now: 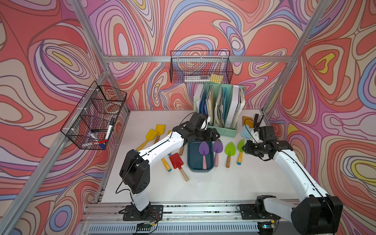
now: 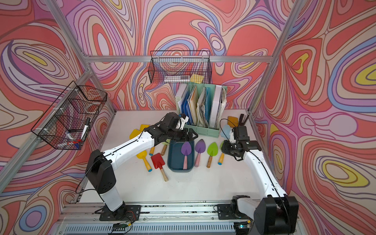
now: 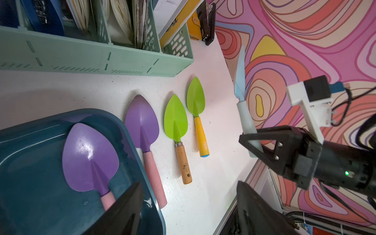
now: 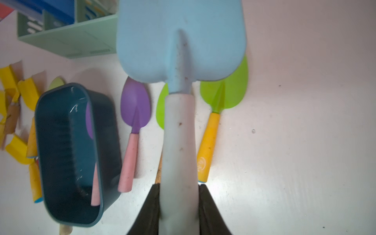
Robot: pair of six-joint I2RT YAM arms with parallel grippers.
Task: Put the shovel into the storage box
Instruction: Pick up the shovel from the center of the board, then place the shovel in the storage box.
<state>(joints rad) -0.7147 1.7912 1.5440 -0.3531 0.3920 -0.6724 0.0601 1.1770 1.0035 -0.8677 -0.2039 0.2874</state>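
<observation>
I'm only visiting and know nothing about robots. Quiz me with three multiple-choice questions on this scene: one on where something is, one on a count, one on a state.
1. What lies inside the storage box?
A. a red shovel
B. a purple shovel
C. a marker pen

2. How many green-bladed shovels lie on the table?
A. one
B. two
C. four

3. What is the right gripper doing?
A. open and empty
B. shut on a yellow shovel
C. shut on the light blue shovel

Answers:
1 B: its purple blade and pink handle rest within the box walls.
2 B: the left wrist view shows two side by side.
3 C: the right wrist view shows it clamping the white handle.
</observation>
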